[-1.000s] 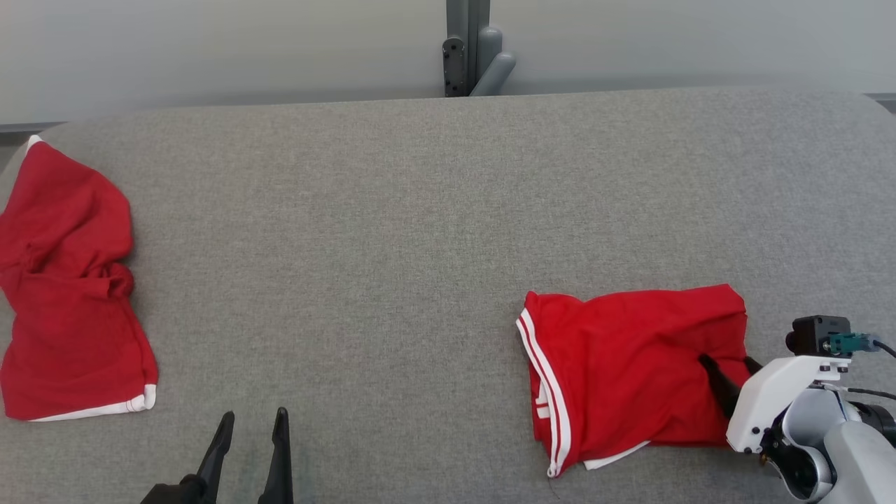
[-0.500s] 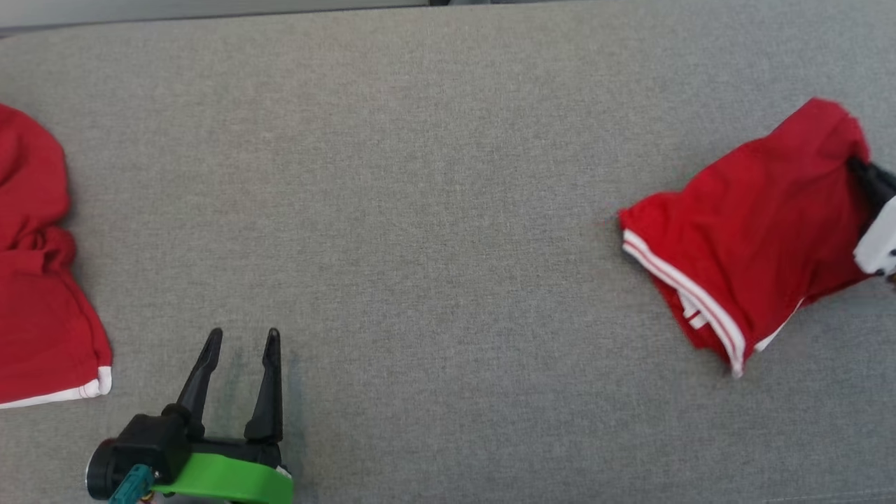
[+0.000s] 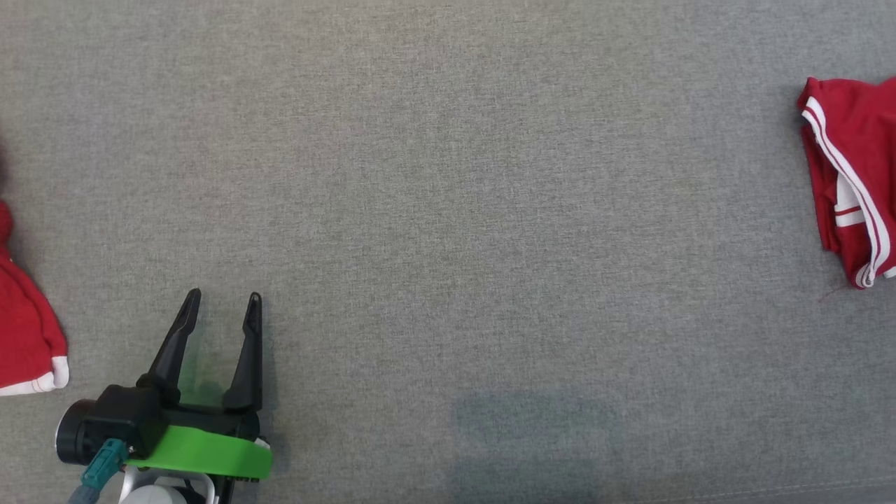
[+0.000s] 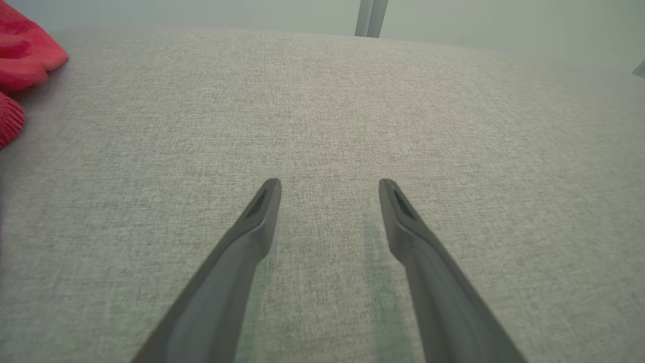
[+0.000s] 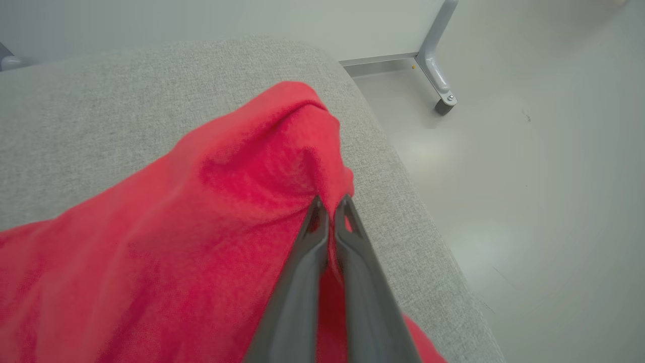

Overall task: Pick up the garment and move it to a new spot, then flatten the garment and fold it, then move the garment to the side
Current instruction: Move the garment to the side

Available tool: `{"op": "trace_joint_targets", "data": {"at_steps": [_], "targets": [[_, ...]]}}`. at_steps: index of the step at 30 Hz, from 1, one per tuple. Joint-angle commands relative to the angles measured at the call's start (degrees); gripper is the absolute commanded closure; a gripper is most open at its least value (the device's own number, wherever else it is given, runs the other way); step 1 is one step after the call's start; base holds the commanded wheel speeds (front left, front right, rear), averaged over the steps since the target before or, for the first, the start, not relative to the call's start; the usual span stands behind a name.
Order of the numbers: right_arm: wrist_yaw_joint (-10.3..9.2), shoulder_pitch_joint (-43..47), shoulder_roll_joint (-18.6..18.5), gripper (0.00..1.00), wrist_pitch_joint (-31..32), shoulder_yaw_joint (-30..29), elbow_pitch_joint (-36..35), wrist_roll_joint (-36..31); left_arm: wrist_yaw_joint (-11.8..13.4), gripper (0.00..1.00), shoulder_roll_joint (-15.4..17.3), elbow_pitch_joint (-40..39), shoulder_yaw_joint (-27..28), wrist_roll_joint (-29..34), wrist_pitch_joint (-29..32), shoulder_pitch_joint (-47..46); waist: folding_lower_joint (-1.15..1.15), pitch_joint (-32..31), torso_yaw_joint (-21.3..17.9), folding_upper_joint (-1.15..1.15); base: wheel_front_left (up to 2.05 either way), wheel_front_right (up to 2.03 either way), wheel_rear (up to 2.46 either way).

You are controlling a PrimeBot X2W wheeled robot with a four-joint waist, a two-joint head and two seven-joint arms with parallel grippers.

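Grey fabric tabletop (image 3: 448, 210) bore a red garment (image 5: 201, 212) pinched by the right gripper (image 5: 331, 206), while the left gripper (image 3: 224, 295) stood spread.

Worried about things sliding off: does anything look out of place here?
The red garment, pinched by the right gripper, sits bunched near the edge of the grey table, above the floor. Nothing looks torn or spilled.

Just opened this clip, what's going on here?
The right claw is shut on a fold of the red garment with white stripes, at the right end of the grey padded table. The left claw is open over bare table, holding nothing. A second red garment lies at the far left.
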Motion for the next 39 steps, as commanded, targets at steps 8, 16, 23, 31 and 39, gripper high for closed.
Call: {"op": "trace_joint_targets", "data": {"at_steps": [8,16,23,31,39], "targets": [[-0.06,-2.8,0.8,1.0,-2.2,-3.9,5.9,-5.7,-0.1,0.0,-0.1,-0.3,0.7,0.1,-0.1,-0.2,0.0,0.5,0.8,0.0,0.0,0.0,0.0],[-0.06,0.7,2.4,0.0,-10.4,-3.0,3.7,-10.8,-0.1,0.0,-2.5,1.2,0.9,0.0,-0.1,2.3,0.0,-6.2,0.1,0.0,0.0,0.0,0.0],[-0.06,10.8,6.3,0.0,-18.8,-0.8,-7.6,-12.2,-0.1,0.0,-4.5,3.1,2.1,-0.1,-0.1,6.8,0.0,-15.9,-0.3,0.0,0.0,0.0,0.0],[-0.06,27.7,15.0,0.0,-28.0,-0.8,-24.9,-15.2,-0.1,0.0,-6.0,4.4,4.4,0.2,-0.1,10.1,0.0,-23.5,0.9,0.0,0.0,0.0,0.0],[-0.06,40.0,24.6,0.0,-30.3,2.0,-33.9,-18.2,-0.1,0.0,-6.3,6.2,4.8,0.1,-0.1,11.1,0.0,-27.3,2.1,0.0,0.0,0.0,0.0]]}}
